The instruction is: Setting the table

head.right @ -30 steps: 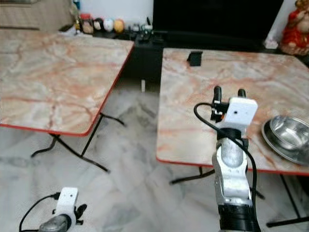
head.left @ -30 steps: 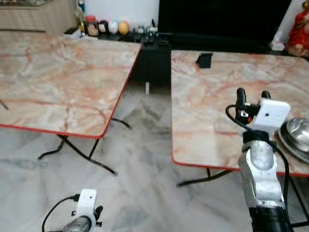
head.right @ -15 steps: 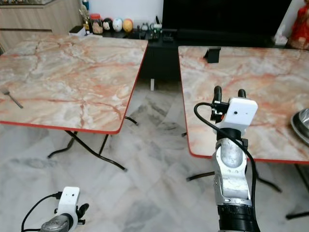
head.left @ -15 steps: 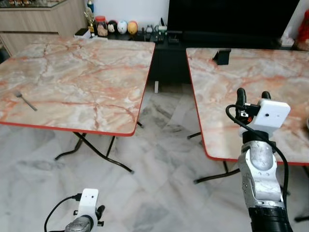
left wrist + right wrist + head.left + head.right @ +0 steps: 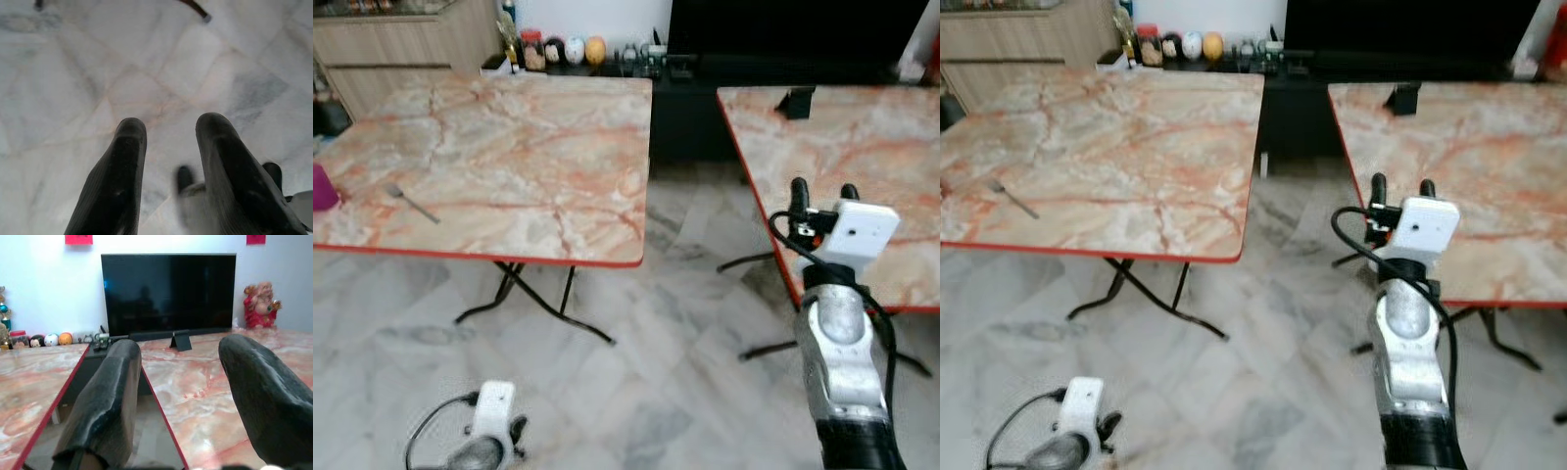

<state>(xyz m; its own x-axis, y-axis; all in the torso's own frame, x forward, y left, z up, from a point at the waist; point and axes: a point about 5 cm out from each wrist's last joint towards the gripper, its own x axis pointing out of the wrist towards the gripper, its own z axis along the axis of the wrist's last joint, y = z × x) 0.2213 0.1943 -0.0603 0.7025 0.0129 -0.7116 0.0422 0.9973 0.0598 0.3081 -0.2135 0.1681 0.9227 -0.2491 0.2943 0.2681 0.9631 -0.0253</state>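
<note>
- A fork (image 5: 411,204) lay on the left bench (image 5: 538,157), near a purple cup (image 5: 323,186).
- Right tool (image 5: 822,191) stood raised, fingers apart, empty.
- Left tool (image 5: 168,147) hung over the floor (image 5: 656,372), fingers apart.

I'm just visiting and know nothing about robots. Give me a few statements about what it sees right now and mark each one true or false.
1. A fork lies on the left table. True.
2. The right gripper is holding a bowl. False: its fingers stand apart with nothing between them, raised in front of the right table.
3. The two tables are pushed together. False: a strip of marble floor runs between them.
4. The left gripper hangs low over the floor, open. True.
5. A dark television stands beyond the tables. True.
6. A purple object sits in the middle of the right table. False: it is at the left table's left edge.
</note>
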